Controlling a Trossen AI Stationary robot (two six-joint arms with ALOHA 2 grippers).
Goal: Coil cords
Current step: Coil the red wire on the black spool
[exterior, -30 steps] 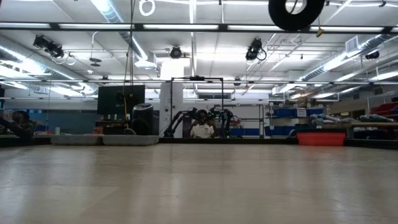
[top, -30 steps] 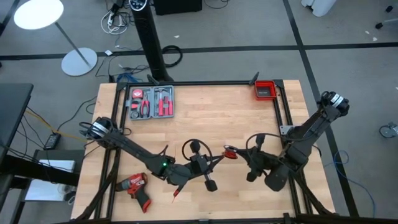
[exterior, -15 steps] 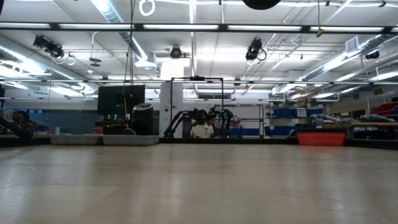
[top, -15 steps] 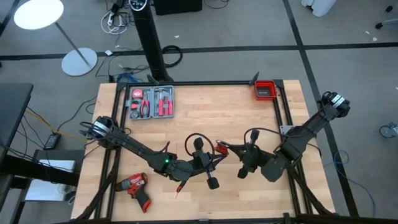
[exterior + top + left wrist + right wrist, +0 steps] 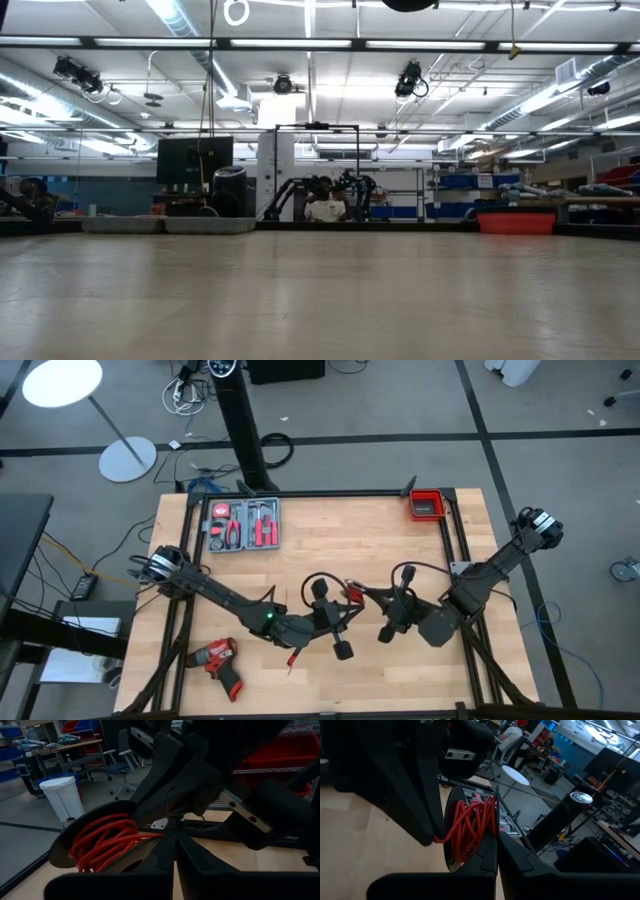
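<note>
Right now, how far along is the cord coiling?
Done: the red wire is wound in many loops on its spool.
In hand: the left gripper and right gripper meet at that coil above mid-table; who grips it I can't tell.
Left: a stretch of the red wire still runs from the spool to the left gripper.

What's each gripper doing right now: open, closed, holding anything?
Left gripper: closed on the red wire.
Right gripper: closed on the spool of red wire.

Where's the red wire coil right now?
In the high view, the thin bright red wire coil sits mid-table between the left hand and the right hand, with both wrist views showing it wound on a dark spool.
</note>
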